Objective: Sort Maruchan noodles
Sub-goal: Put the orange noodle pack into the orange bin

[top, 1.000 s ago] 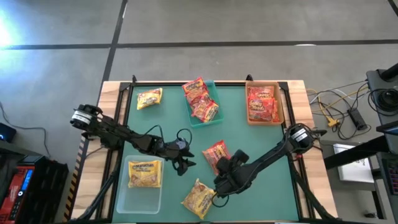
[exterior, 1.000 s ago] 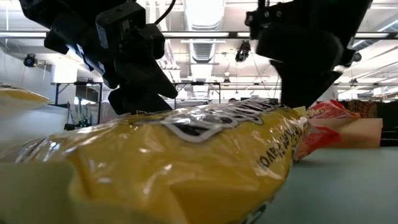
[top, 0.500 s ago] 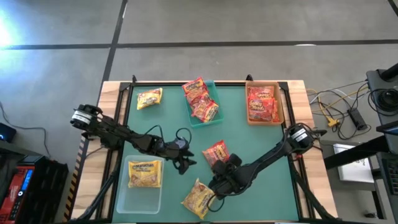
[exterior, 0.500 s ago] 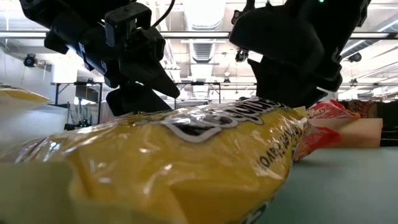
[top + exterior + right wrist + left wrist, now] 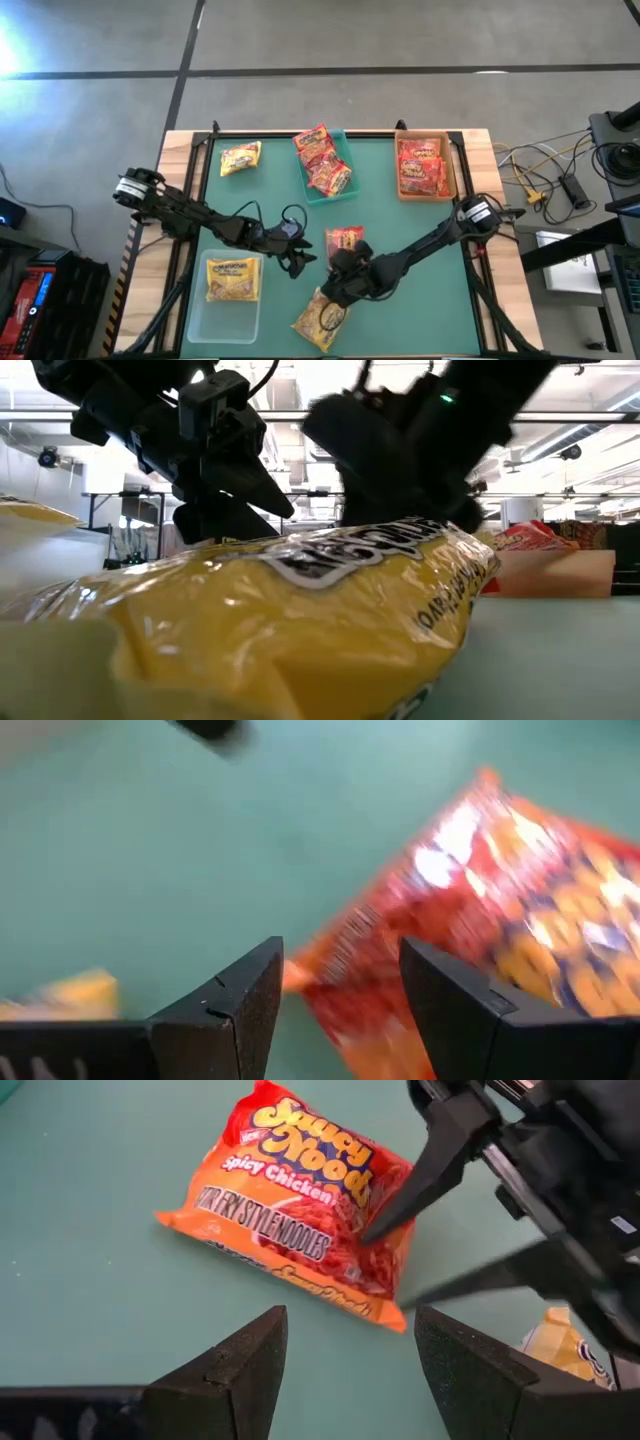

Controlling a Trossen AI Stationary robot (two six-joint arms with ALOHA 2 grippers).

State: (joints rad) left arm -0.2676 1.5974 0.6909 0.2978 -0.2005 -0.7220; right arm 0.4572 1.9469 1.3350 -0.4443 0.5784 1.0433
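An orange-red Maruchan noodles packet (image 5: 345, 238) (image 5: 300, 1210) lies flat on the green mat at mid-table. My right gripper (image 5: 338, 262) (image 5: 385, 1270) hangs open over its near end, one fingertip (image 5: 368, 1232) above the packet's edge. My left gripper (image 5: 298, 260) (image 5: 345, 1365) waits open just left of that packet. A yellow packet (image 5: 320, 318) (image 5: 280, 620) lies near the front edge, and another yellow one (image 5: 240, 158) lies at the far left. My right gripper comes slanting down from the table's right and near side, fingers spread. One fingertip stands at the edge of the orange-red packet (image 5: 375, 1220). Whether it touches the wrapper, I cannot tell.
A clear bin (image 5: 228, 320) at the front left holds a yellow packet (image 5: 232, 278). A teal bin (image 5: 345, 150) at the far middle and a tan bin (image 5: 450, 165) at the far right hold red packets. Bare mat lies at the right front.
My right gripper has moved toward the table's left edge and a little down, turning at the wrist. It now covers the near end of the orange-red packet. My left gripper has kept its place.
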